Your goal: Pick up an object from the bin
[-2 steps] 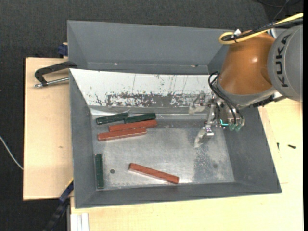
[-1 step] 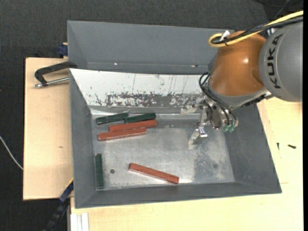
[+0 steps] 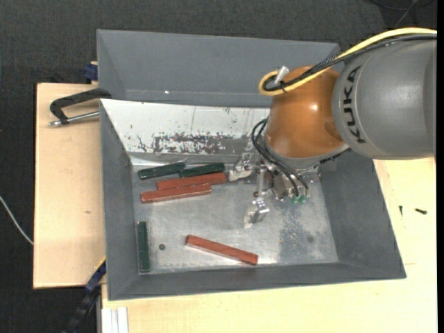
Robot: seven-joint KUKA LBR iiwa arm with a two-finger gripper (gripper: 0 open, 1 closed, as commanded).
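- Nearest the front wall of the grey bin point(image 3: 114, 186), a red-brown bar point(image 3: 220, 250) lay flat on the floor. It slanted down toward the right.
- In the front left corner, a dark green bar point(image 3: 142, 246) lay along the foot of the left wall. A small dark speck point(image 3: 161, 248) sat just beside it on the floor.
- Farther in and right of the middle, the gripper point(image 3: 258, 203) hung low over a bare patch of floor. It was behind the right end of the red-brown bar and apart from it. Whether the pincer was released or clenched could not be told.
- Left of the gripper lay a cluster of four bars, close together and roughly parallel.
- The lower brown bar point(image 3: 177, 194) was the front one of the cluster. The upper brown bar point(image 3: 193, 182) lay just behind it, with its right end near the gripper.
- Behind those two lay the left green stick point(image 3: 161, 173) and the right green stick point(image 3: 202, 168), roughly end to end.
- Beyond the cluster rose the far wall point(image 3: 187, 141), speckled with dark scuff marks.
- Above the gripper sat the orange cover point(image 3: 302, 120) of the wrist. The grey arm point(image 3: 388, 103) ran off to the right, with a yellow cable point(image 3: 361, 44) looped over it.
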